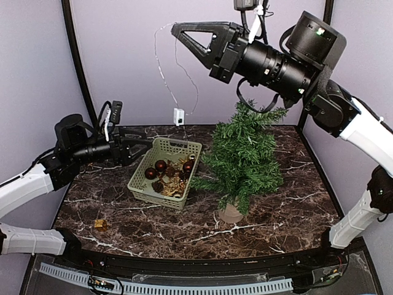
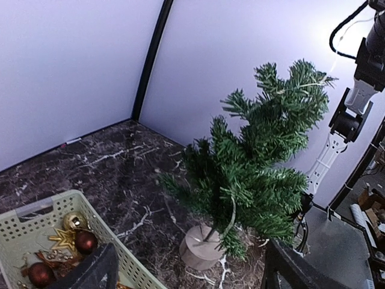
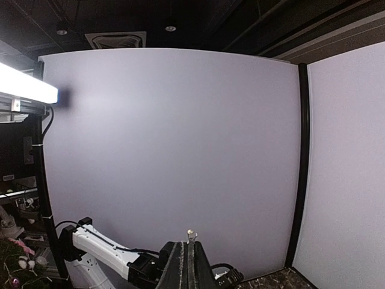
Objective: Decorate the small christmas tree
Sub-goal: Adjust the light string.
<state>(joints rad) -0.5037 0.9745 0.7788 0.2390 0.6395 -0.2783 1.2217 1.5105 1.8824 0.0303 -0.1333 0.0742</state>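
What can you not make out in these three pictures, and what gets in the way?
Top view: the small gold thing lying front left is too small to identify.
Left wrist view: the basket is cut off by the bottom edge and partly covered by the left jaws.
Right wrist view: the thin wire in the shut right jaws shows only as a tiny tip.

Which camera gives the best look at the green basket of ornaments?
The top external view: the whole basket shows from above, with red and gold ornaments inside. The left wrist view catches only part of it at the bottom left edge. The right wrist view faces the wall and shows none of it.
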